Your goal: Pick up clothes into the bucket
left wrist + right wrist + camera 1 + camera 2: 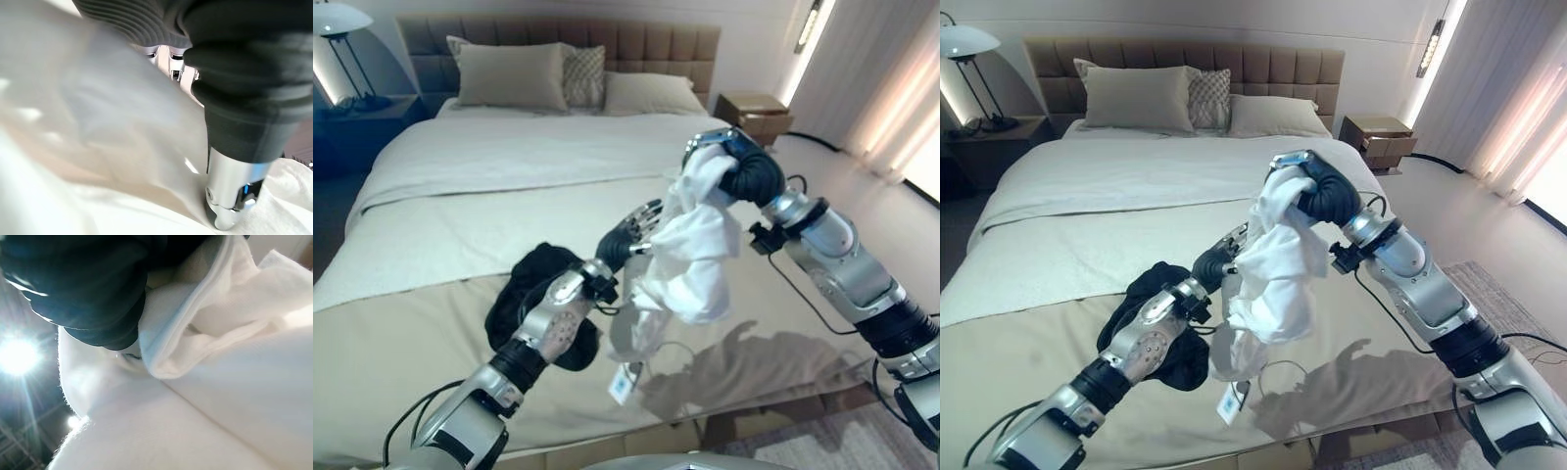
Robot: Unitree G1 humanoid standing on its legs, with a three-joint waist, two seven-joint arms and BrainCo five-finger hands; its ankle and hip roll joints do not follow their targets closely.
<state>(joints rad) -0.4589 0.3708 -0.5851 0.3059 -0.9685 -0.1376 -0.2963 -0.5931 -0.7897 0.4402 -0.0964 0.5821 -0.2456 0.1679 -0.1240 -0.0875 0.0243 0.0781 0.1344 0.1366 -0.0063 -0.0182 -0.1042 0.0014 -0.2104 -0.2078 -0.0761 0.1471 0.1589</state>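
White garment (690, 250): held up above the near half of the bed (460, 166), bunched at its top in the curled fingers of the right hand (744, 171); the lower folds hang free, a tag dangling just over the cover. Left hand (631, 230): fingers spread straight, laid against the hanging cloth's side, nothing gripped. Black garment (524, 284): heaped on the beige cover near the foot edge, partly hidden by the left arm. Pillows (514, 73): set against the headboard, broad open cover left between.
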